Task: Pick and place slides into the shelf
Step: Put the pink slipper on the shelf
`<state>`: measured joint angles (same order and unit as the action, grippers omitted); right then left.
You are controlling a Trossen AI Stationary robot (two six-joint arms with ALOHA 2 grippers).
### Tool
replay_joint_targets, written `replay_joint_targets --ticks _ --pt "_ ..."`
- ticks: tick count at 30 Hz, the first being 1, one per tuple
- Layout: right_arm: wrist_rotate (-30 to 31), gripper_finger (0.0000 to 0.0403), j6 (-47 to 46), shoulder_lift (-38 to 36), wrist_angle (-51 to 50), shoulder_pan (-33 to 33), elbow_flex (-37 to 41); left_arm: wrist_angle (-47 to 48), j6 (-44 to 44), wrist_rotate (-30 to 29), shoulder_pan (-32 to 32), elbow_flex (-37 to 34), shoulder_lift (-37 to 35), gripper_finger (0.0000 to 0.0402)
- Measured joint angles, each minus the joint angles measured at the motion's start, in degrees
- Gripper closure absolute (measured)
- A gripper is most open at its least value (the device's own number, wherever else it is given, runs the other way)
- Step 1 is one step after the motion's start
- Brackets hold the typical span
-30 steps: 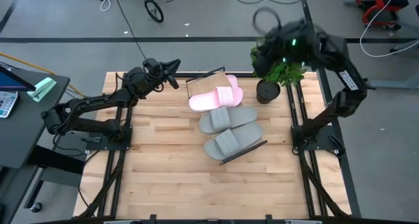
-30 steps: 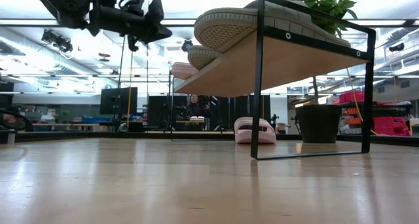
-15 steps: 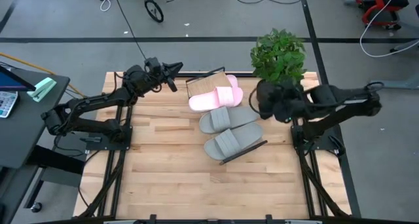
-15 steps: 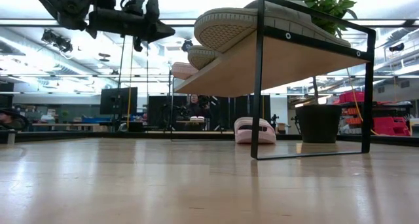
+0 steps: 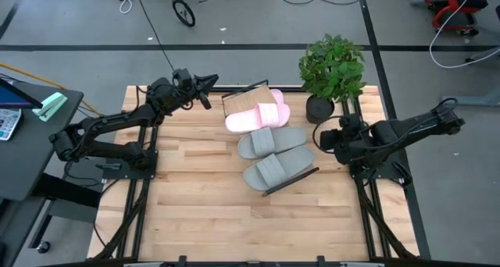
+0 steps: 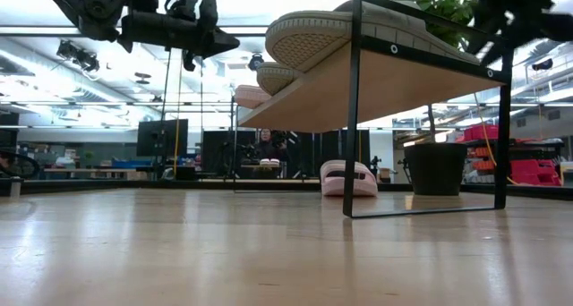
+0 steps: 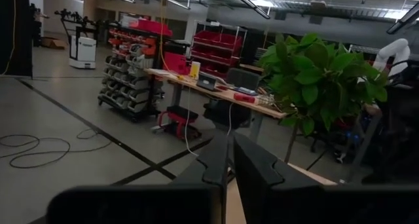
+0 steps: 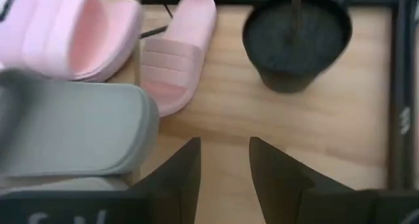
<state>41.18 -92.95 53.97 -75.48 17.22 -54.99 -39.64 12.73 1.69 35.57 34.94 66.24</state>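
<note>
The shelf point(image 5: 248, 99) carries two grey slides point(image 5: 273, 141) point(image 5: 276, 169) and one pink slide point(image 5: 251, 119), each lying flat on the board. A second pink slide point(image 8: 175, 60) lies sole-down on the table by the shelf's far end. My right gripper point(image 8: 224, 165) hovers open over bare table on the shelf's right side, near the grey slide point(image 8: 72, 135), with nothing between its fingers. My left gripper point(image 5: 211, 80) is shut and empty in the air off the shelf's far left corner, pointing about level.
A potted plant point(image 5: 331, 64) stands at the far right, its black pot point(image 8: 294, 34) just beyond my right gripper. In the low view the shelf board point(image 6: 394, 82) sits raised on a thin black frame point(image 6: 352, 118). Bare planks lie along the near side point(image 5: 234, 220).
My right gripper has swung down from high over the plant toward the near edge, rolling its wrist as it came. It now hangs well above the table beside the shelf's right side. The slides and the shelf have stayed put.
</note>
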Motion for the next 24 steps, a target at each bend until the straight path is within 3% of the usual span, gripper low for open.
replay_joint_targets --ticks 13,18,24 --pt "-3.82 0.0268 -26.03 -6.35 26.8 -0.32 22.66 -0.02 2.05 0.0 0.0 0.0 0.0 0.0363" --pt "-0.35 0.0264 -34.64 -7.87 39.12 -0.59 30.63 -0.04 2.08 -0.01 0.0 0.0 0.0 0.0362" --pt "4.21 0.024 -34.34 -7.86 52.85 -6.29 38.11 -0.04 2.12 -0.02 0.0 0.0 0.0 0.037"
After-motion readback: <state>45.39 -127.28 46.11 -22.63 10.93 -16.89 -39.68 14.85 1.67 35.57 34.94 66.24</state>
